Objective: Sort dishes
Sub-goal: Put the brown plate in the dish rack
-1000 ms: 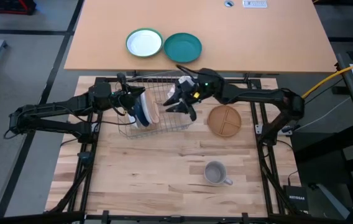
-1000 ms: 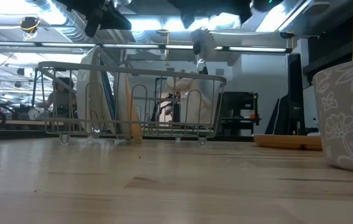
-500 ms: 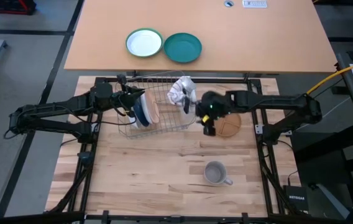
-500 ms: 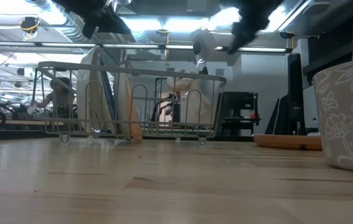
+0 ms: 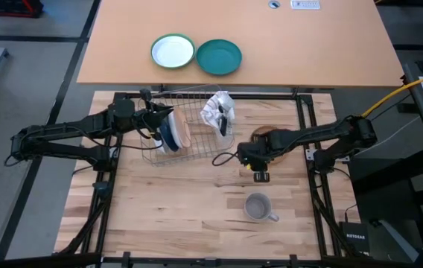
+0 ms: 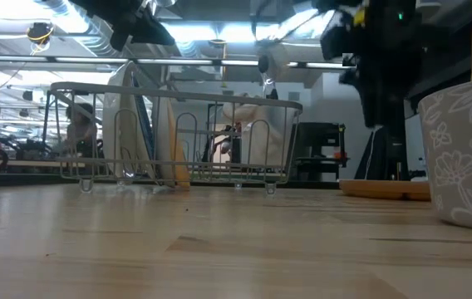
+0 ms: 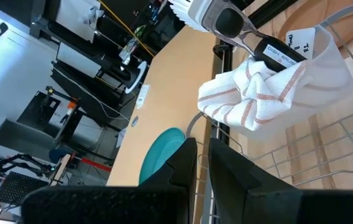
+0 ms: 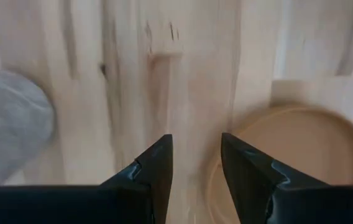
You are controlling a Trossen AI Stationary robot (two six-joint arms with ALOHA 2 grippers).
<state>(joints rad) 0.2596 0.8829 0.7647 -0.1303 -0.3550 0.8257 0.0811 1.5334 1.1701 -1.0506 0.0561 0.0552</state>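
Right gripper [image 5: 259,173] swung from rack [image 5: 196,149] to frame centre, fingers apart, empty, above tan plate [image 5: 271,141] edge; grey mug [image 5: 258,207] lower centre. Plate likely stiff, light: pinch rim. Left gripper [image 5: 154,120] at racked plates [image 5: 170,134], fingers nearly together.

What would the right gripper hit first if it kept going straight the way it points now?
Likely bare table: the right gripper, fingers open, points down at wood between the tan plate and the grey mug. Depth is unclear.

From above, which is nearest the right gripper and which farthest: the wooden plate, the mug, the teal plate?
From the right gripper:
1. Wooden plate, just beside it, partly under the arm.
2. Mug, nearer the front edge.
3. Teal plate, far off on the back table.
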